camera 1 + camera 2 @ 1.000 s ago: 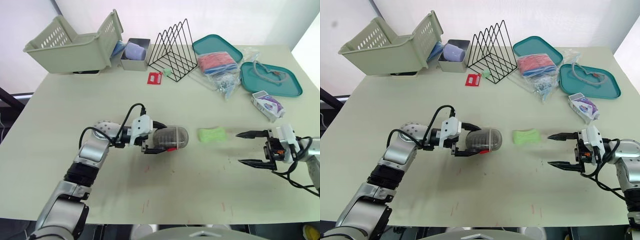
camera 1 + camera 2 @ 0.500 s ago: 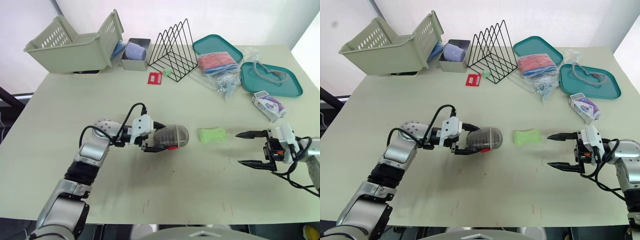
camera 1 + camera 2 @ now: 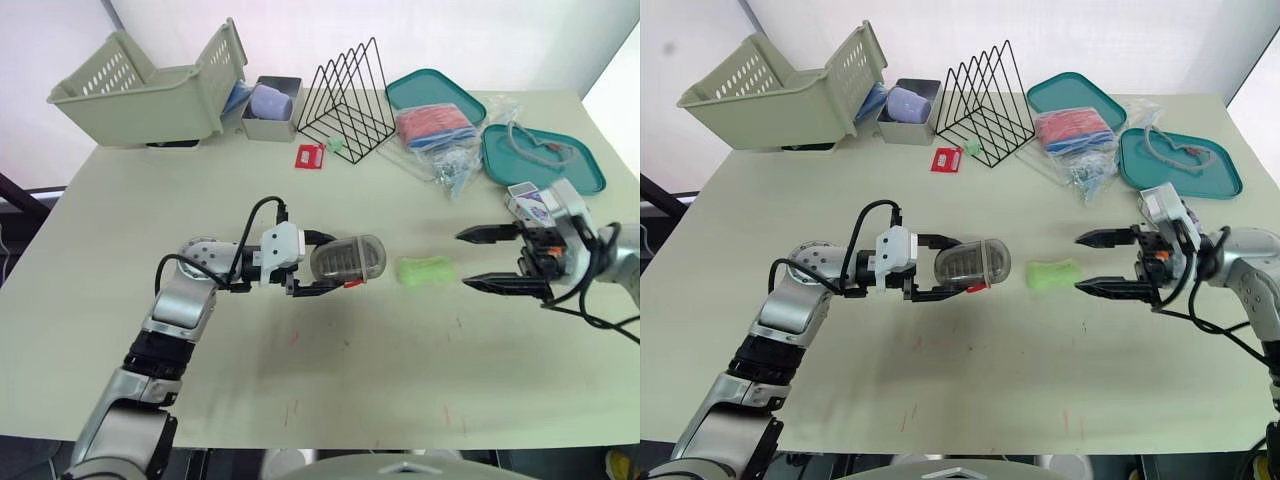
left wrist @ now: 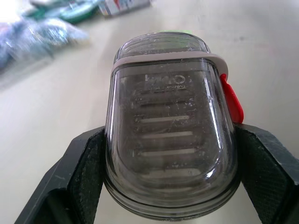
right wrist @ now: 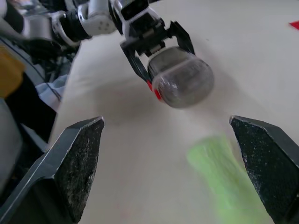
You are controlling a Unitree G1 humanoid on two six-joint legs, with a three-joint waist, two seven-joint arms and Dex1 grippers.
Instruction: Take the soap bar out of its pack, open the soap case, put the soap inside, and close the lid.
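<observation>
1. My left gripper [image 3: 336,262] was pinching the soap case [image 4: 170,140] across its sides, one finger on each flank. This grip held the case on its side just above the table [image 3: 380,400]. The domed end pointed toward my right arm, and the red latch [image 4: 232,100] was exposed and right beside one finger.

2. The case lid appeared shut; I judged the opening step not yet done.

3. The soap bar [image 3: 424,270] lay bare on the table, between the case and my right gripper [image 3: 464,261], close to both and touching neither. Its pack [image 3: 530,203] lay behind my right wrist, so I judged the unpacking step complete.

4. My right gripper was spread wide, its fingers level and aimed at the bar, holding nothing. I judged that this stance suited either closing on the bar or working the latch.
</observation>
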